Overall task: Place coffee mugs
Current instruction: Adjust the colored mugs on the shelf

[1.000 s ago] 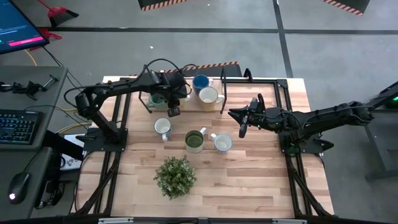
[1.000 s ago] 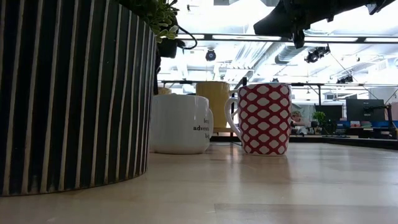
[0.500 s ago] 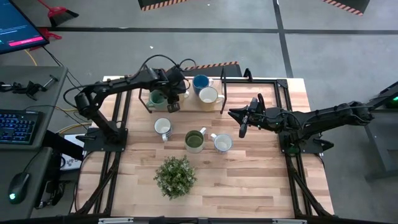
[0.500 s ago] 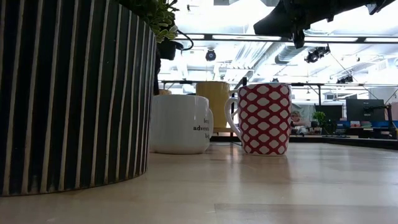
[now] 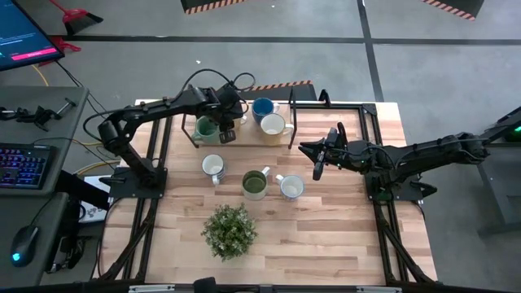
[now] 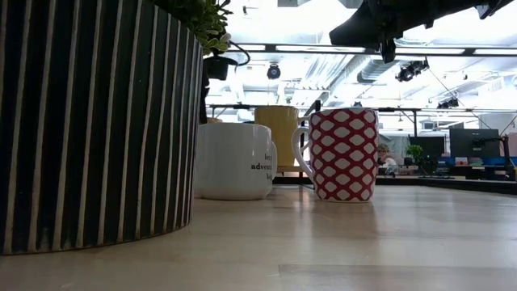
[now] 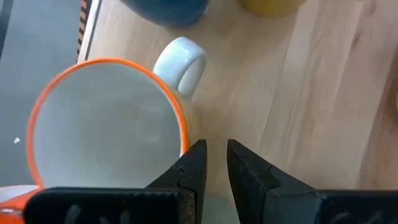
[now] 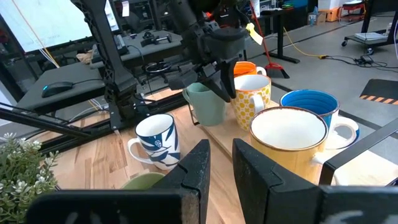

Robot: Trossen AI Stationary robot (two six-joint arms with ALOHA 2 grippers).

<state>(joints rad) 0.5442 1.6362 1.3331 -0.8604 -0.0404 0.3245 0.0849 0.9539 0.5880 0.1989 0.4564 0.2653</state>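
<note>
Left hand (image 7: 212, 163): fingers nearly together with a thin gap, nothing between them. It hangs over the back rack area, just beside the orange mug (image 7: 102, 121), whose rim lies next to the fingertips and whose white handle points away from them. The hand appears free of the mug — in my judgement, because the mug is already set down among the back group.

Right hand (image 8: 219, 163): fingers likewise almost closed and empty, held in the air at the desk's (image 5: 342, 236) right side, facing the mugs — apparently waiting.

Back group on the rack: teal mug (image 5: 206, 129), blue mug (image 5: 262, 107), a cream-inside mug (image 5: 273, 125). On open desk: blue-patterned white mug (image 5: 213, 167), olive-green mug (image 5: 255, 184), another white mug (image 5: 291, 188). Potted plant (image 5: 229, 231) stands nearer the front edge.
</note>
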